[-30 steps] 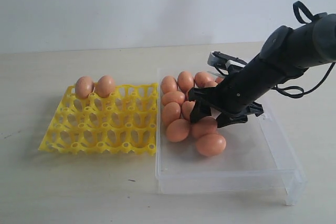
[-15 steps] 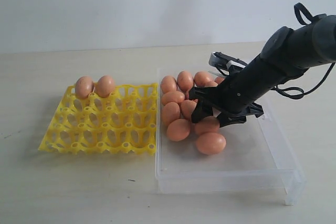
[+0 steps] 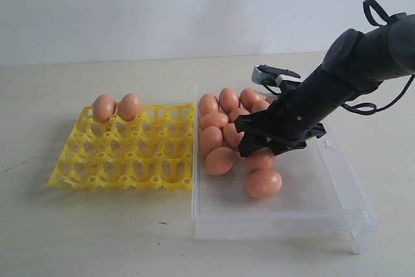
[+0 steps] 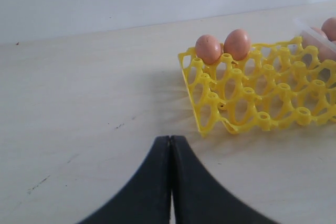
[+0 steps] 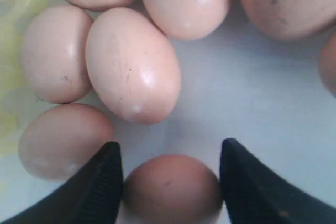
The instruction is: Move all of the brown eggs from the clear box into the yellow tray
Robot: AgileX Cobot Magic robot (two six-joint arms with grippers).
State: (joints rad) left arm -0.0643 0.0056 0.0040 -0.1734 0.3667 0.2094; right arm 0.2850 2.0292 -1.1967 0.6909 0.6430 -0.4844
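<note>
Several brown eggs (image 3: 219, 121) lie clustered at the left end of the clear box (image 3: 305, 207). My right gripper (image 3: 260, 150) reaches down into that cluster, and its black fingers (image 5: 100, 182) touch both sides of one brown egg (image 5: 170, 190) that rests on the box floor. Another egg (image 3: 262, 183) lies loose just in front of it. The yellow tray (image 3: 123, 155) sits left of the box with two eggs (image 3: 104, 106) in its far-left cells. My left gripper (image 4: 170, 139) is shut and empty over bare table short of the tray (image 4: 210, 98). It does not appear in the exterior view.
The right half of the clear box holds no eggs. The box's low walls (image 3: 194, 160) border the tray's right edge. A black cable (image 3: 376, 105) loops behind the right arm. A pale wall rises behind the table.
The right gripper's fingers have narrowed around the egg beneath them, and the arm has shifted slightly. The loose front egg has rolled a little toward the box's front.
</note>
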